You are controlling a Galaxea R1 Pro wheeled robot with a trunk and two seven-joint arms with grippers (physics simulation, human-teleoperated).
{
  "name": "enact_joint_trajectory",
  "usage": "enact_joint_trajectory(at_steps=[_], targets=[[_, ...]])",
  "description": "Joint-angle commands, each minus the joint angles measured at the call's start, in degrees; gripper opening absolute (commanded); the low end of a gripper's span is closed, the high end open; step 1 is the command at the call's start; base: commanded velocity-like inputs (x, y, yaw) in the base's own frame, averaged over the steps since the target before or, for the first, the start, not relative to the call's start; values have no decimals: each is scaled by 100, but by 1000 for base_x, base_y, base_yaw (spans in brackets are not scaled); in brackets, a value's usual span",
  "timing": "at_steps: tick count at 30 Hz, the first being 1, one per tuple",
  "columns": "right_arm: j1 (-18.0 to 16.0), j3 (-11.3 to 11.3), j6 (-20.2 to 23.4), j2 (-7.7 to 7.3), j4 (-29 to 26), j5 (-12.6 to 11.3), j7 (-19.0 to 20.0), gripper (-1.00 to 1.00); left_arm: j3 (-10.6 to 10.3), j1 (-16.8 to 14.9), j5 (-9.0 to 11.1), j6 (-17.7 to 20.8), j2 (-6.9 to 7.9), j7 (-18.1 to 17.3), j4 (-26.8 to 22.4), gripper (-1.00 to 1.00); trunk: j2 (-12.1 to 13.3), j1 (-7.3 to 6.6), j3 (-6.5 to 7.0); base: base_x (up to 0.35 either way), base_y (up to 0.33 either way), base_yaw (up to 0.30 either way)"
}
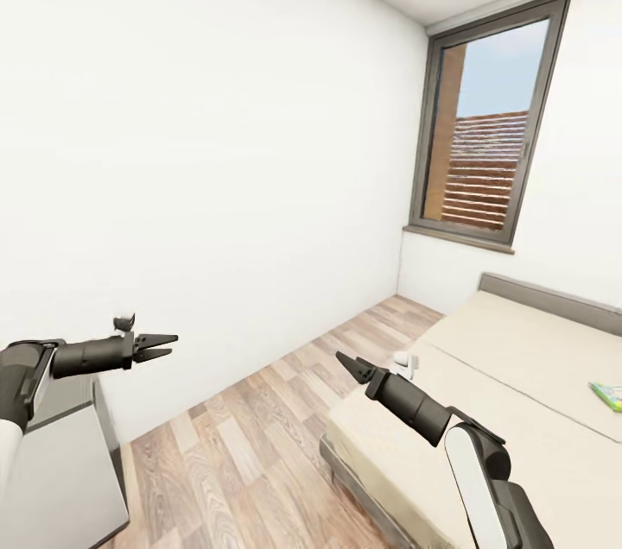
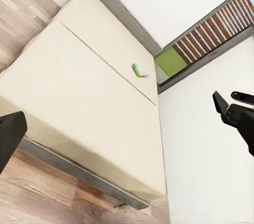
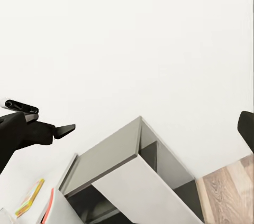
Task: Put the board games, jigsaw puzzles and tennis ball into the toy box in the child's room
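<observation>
At the far left of the head view stands the grey side unit [image 1: 65,480] of the table, and above it the left gripper [image 1: 160,346] points toward the white wall [image 1: 216,143]; its two fingers are wide open and hold nothing. In the middle, the wood-plank floor [image 1: 250,437] runs to the window [image 1: 488,126]. The right gripper [image 1: 350,363] hovers over the corner of the bed [image 1: 518,359]; its fingers are spread apart. One board game [image 1: 607,395] lies flat on the beige mattress at the far right, well apart from both grippers. In the right wrist view, a yellow flat box [image 3: 29,198] lies on the table top, near the side unit.
</observation>
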Motion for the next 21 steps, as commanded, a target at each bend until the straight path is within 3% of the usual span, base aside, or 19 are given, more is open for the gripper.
enact_joint_trajectory(at_steps=[1, 21], targets=[[-4, -13, 42, 5, 2, -24, 14, 100, 19, -1, -60, 60, -2, -48, -4, 100, -5, 2, -4, -5, 0, -275], [-4, -13, 42, 5, 2, -24, 14, 100, 20, 0, -60, 60, -2, -48, -4, 100, -5, 2, -13, -122, 0, -275]])
